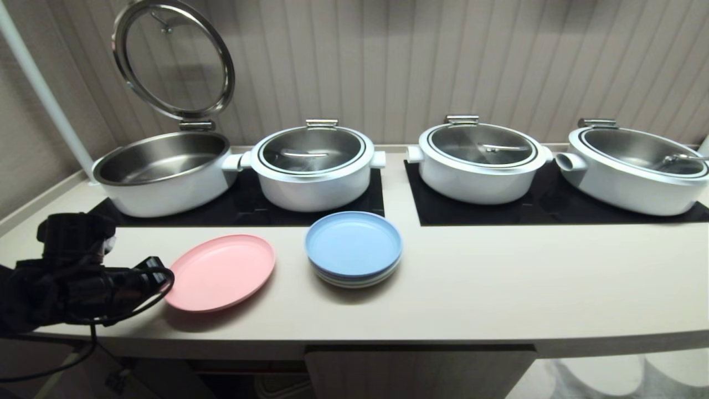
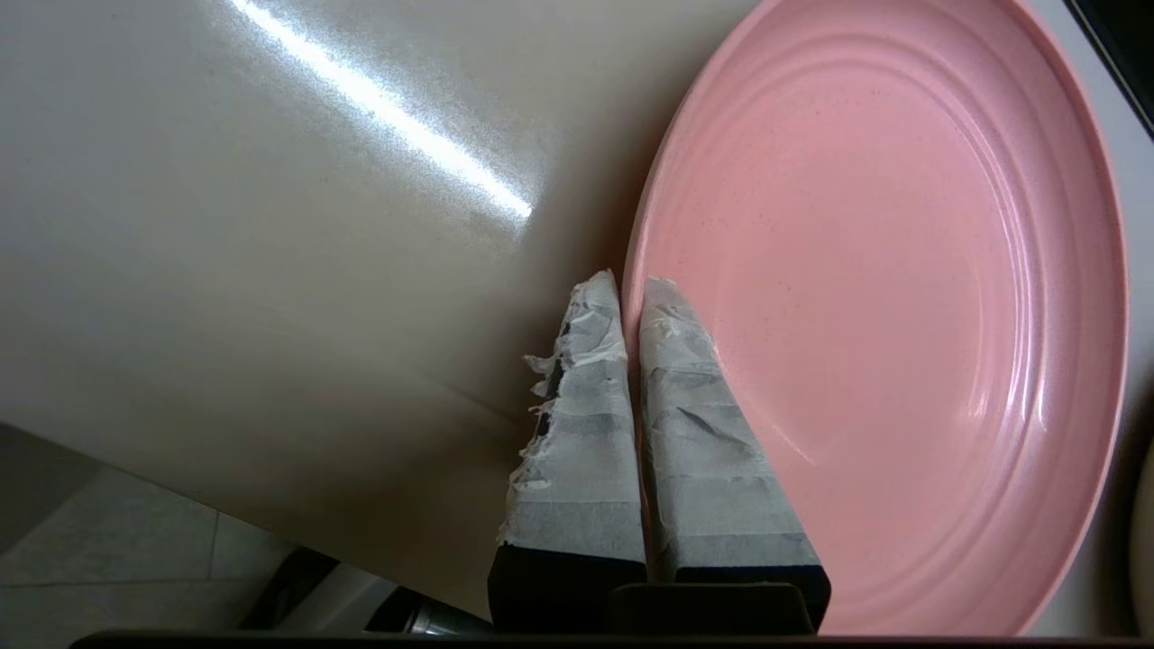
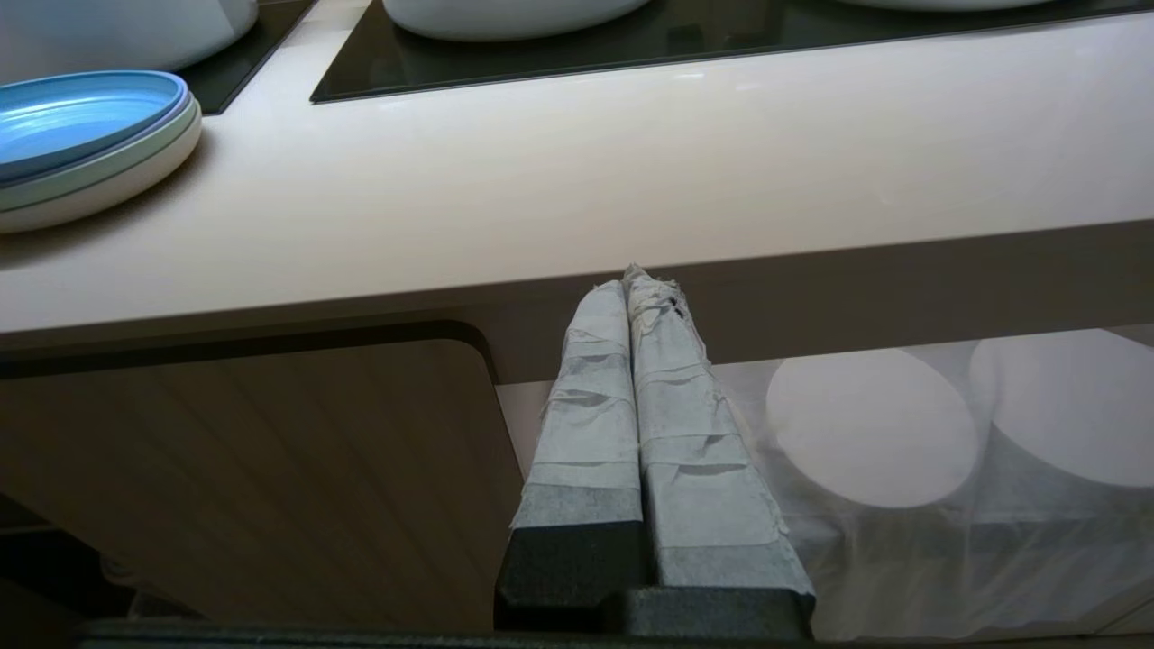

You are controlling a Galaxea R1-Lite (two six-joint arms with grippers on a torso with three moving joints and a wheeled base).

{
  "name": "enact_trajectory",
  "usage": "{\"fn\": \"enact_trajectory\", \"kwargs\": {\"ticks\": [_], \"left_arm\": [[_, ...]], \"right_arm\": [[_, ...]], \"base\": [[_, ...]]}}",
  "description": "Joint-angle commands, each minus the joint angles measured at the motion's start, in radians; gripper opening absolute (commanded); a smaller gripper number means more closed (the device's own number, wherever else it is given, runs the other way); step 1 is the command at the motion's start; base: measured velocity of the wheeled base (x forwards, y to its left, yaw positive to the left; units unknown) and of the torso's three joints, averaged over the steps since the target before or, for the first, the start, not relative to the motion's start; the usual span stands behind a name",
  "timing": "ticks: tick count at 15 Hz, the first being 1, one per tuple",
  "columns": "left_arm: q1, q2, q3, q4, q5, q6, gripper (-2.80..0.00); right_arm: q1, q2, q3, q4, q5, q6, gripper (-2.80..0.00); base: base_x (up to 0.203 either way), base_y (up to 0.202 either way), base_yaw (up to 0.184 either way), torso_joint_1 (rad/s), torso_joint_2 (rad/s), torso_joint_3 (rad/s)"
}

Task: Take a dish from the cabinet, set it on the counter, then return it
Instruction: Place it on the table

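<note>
Fingers of the left gripper (image 2: 631, 288) clamp the dish (image 2: 883, 315) rim on the counter (image 1: 498, 288); lower it flat before releasing.

Matte pink dish (image 2: 883, 306) with faint concentric rings beside the left gripper's (image 2: 631, 288) white-taped fingers (image 2: 577, 433); cream-beige counter (image 2: 270, 225); blue-topped pastel plate stack (image 1: 353, 248); black hob panels (image 1: 249, 208).

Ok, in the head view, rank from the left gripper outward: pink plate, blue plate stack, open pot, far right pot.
1. Pink plate: its rim is between the left gripper's shut fingers.
2. Open pot: behind the gripper, on the left hob.
3. Blue plate stack: beyond the pink plate, mid-counter.
4. Far right pot: at the counter's other end.
</note>
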Motion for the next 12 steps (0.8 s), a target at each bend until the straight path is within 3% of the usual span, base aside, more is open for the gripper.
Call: {"fn": "enact_trajectory", "kwargs": {"ticks": [1,12], "left_arm": [[0.0,0.021,-0.001,-0.003,-0.001,-0.003,-2.8],[-0.004,0.018,0.0,-0.002,-0.002,-0.003,-2.8]], "right_arm": [[0.0,0.0,0.0,0.0,0.0,0.001,-2.8],[0.0,0.0,0.0,0.0,0.0,0.001,-2.8]], "base": [[0.0,0.0,0.0,0.0,0.0,0.0],[0.0,0.0,0.0,0.0,0.0,0.0]]}}
